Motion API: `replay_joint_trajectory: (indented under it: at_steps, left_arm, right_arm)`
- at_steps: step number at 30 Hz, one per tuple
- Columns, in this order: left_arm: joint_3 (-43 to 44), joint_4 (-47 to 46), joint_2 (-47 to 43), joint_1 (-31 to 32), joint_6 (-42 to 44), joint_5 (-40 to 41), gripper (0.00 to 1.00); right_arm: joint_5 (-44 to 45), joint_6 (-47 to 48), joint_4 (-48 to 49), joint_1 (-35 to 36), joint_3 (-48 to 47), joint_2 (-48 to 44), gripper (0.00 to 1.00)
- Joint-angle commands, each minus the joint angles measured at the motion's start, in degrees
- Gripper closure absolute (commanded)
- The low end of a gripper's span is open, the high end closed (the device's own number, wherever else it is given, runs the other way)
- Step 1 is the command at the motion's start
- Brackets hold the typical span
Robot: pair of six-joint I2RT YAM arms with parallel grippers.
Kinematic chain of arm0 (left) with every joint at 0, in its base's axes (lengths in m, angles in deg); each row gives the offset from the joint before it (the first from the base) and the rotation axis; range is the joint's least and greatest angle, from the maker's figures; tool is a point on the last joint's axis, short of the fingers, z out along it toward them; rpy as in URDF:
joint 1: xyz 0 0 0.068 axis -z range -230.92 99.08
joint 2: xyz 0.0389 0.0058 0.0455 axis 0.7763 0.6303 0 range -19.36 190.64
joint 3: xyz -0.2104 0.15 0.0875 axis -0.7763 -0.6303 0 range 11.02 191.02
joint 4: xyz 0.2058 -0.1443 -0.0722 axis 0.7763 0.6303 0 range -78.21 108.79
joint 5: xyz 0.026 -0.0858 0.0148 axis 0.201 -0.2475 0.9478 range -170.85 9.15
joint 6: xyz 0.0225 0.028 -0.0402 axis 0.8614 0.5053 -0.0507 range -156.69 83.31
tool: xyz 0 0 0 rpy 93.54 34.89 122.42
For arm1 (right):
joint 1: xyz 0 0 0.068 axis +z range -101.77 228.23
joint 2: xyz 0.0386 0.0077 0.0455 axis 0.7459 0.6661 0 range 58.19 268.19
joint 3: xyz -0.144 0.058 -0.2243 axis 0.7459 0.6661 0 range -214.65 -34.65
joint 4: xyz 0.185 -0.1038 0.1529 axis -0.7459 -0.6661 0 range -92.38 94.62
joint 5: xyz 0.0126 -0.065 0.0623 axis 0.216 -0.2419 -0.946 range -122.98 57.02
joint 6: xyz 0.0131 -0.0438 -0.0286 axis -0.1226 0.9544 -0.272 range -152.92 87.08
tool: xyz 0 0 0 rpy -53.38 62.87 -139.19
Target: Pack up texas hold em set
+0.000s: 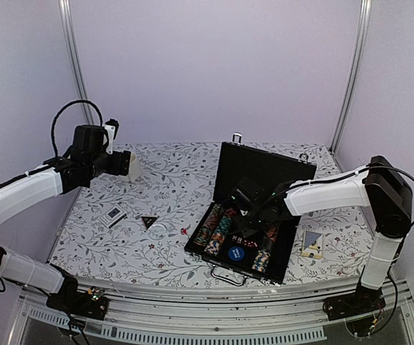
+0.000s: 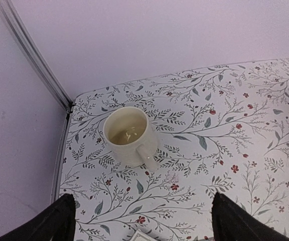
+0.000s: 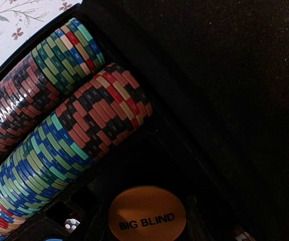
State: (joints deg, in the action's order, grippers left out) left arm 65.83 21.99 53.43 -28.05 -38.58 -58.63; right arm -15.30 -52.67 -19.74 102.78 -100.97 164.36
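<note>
The black briefcase (image 1: pixel 264 167) lies open right of centre, its lid upright. Rows of poker chips (image 1: pixel 218 224) fill its tray beside a blue disc (image 1: pixel 236 253) and red dice (image 1: pixel 244 239). My right gripper (image 1: pixel 250 205) hangs low over the tray. In the right wrist view the chip rows (image 3: pixel 69 125) run past an orange disc (image 3: pixel 147 213) marked BIG BLIND, which sits between my dark fingers with the right gripper (image 3: pixel 147 223) shut on it. A card deck (image 1: pixel 113 215) and a black triangle (image 1: pixel 149 221) lie left of the case. My left gripper (image 1: pixel 117 162) is open.
A cream mug (image 2: pixel 129 134) stands at the back left corner, just ahead of my open left fingers (image 2: pixel 54 221). A second card deck (image 1: pixel 312 243) lies right of the case. A metal frame post (image 2: pixel 39 65) runs along the table's left edge.
</note>
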Motion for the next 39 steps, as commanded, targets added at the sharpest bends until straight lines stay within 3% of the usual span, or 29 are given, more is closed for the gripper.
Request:
replay_joint_trajectory:
  at_steps: [1,22,39]
  left_arm:
    - [0.61,-0.21,0.3,0.68,0.64,0.89,0.06]
    - [0.48,-0.18,0.34,0.95,0.92,1.33,0.06]
    - [0.3,-0.4,-0.34,1.71,0.7,2.58,0.06]
  right_arm:
    - [0.47,-0.38,1.18,-0.69,0.5,-0.52,0.51]
    - [0.6,-1.48,1.3,-2.29,1.14,1.97,0.49]
    - [-0.26,-1.85,1.24,-2.46,0.71,0.56,0.37]
